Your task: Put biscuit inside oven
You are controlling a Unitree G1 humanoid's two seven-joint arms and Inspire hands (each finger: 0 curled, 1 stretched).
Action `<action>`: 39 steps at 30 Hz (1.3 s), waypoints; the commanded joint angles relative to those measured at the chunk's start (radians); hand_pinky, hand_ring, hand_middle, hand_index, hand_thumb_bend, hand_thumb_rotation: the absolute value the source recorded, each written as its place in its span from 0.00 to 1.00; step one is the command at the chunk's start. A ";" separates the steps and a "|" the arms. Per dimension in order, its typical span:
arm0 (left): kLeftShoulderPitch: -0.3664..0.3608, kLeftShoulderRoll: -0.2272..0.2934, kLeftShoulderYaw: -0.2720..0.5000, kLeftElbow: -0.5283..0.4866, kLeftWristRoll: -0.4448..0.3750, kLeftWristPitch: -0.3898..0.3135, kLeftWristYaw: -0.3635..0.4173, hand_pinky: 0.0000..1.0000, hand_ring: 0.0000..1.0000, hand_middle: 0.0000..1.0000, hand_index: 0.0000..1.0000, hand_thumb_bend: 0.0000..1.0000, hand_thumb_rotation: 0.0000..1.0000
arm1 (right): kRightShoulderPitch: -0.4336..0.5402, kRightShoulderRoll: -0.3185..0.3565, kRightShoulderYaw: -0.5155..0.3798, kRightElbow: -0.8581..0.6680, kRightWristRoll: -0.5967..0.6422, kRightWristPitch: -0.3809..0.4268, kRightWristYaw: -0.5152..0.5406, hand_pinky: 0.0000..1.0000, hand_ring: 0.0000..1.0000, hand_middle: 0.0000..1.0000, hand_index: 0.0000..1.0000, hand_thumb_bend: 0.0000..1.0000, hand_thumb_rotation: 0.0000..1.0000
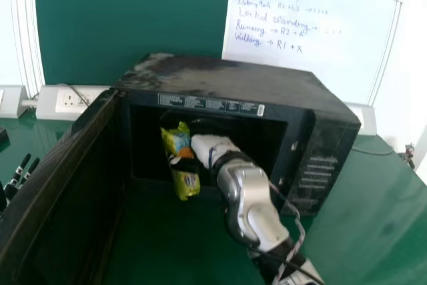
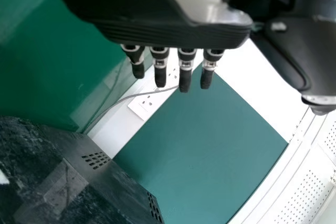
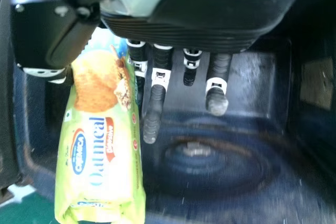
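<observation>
In the head view my right hand (image 1: 212,148) is at the mouth of the black oven (image 1: 240,81), with the yellow-green biscuit packet (image 1: 187,183) upright in its grip. The right wrist view has my right hand (image 3: 194,11) pinching the biscuit packet (image 3: 100,156) between thumb and fingers, the oven's dark cavity (image 3: 210,182) around them. The thumb's tip is hidden partly by the packet. At the head view's left edge, beyond the door, is my left hand (image 1: 12,186). In the left wrist view my left hand (image 2: 157,27) has its fingers extended, holding nothing.
The oven door (image 1: 47,185) stands swung open on the left, between my left hand and the cavity. The oven sits on a green table (image 1: 373,198). Behind it are a wall socket (image 1: 70,101) and a whiteboard (image 1: 307,38). A cable runs along my right arm.
</observation>
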 commanded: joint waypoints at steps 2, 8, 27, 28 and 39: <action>-0.001 -0.002 -0.003 -0.012 -0.010 -0.003 -0.002 0.88 0.93 0.94 0.98 0.85 0.22 | -0.045 -0.020 0.009 0.040 0.017 -0.009 -0.054 0.08 0.15 0.47 0.68 0.56 0.00; 0.001 0.003 -0.001 -0.010 -0.015 0.001 -0.007 0.89 0.93 0.95 0.98 0.85 0.22 | -0.070 -0.036 0.004 0.114 0.067 -0.013 -0.099 0.11 0.19 0.47 0.70 0.56 0.00; 0.007 0.011 0.006 -0.006 -0.017 0.004 -0.009 0.89 0.93 0.95 0.99 0.85 0.22 | -0.157 -0.097 0.029 0.330 0.158 -0.055 -0.228 0.12 0.20 0.47 0.49 0.53 0.00; 0.008 0.012 0.005 -0.007 -0.016 0.004 -0.009 0.89 0.93 0.95 0.99 0.85 0.22 | -0.158 -0.098 0.030 0.337 0.161 -0.059 -0.235 0.12 0.20 0.47 0.49 0.53 0.00; 0.010 0.010 0.006 -0.010 -0.022 0.004 -0.010 0.88 0.93 0.94 0.99 0.86 0.22 | -0.193 -0.062 0.059 0.518 0.201 -0.126 -0.396 0.10 0.18 0.47 0.49 0.53 0.00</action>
